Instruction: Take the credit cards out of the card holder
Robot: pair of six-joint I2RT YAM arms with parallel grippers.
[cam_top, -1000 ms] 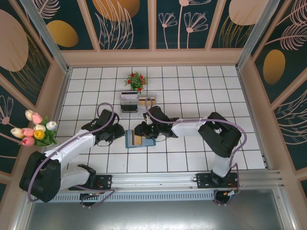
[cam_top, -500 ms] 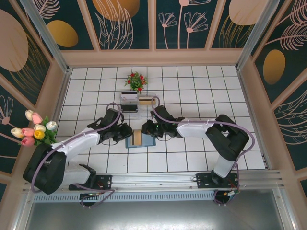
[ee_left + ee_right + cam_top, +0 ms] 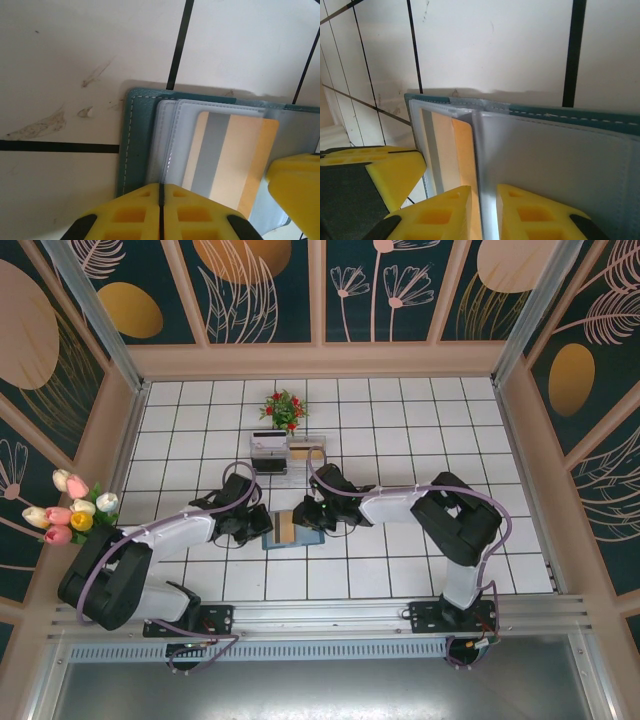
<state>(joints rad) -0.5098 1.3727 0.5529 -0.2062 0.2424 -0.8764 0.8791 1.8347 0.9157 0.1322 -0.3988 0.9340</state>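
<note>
The card holder [image 3: 283,531] lies open at the centre of the tiled table [image 3: 400,420]. A tan credit card [image 3: 230,160] sits in its sleeve, not yet extracted. The right gripper [image 3: 484,215] is part open around a clear sleeve. The left gripper [image 3: 160,205] is clenched at the holder's left edge.

Overhead light: we see the white tiled table [image 3: 420,410] lit brightly and evenly from above, without glare.
Overhead shadows: we find only faint, soft ones close under the arms [image 3: 400,505].
Overhead edges: we note the walls [image 3: 260,290] splaying outward, a wide-lens stretch.
Left wrist focus: we read the card holder [image 3: 131,150] stitching crisply; the left gripper [image 3: 160,190], nearest the lens, goes soft.
Left wrist shadow: we see a dark band on the tile along the holder's far edge.
Right wrist: we see a warm orange glow inside the holder's fold; the right gripper [image 3: 484,200] blurs slightly.
</note>
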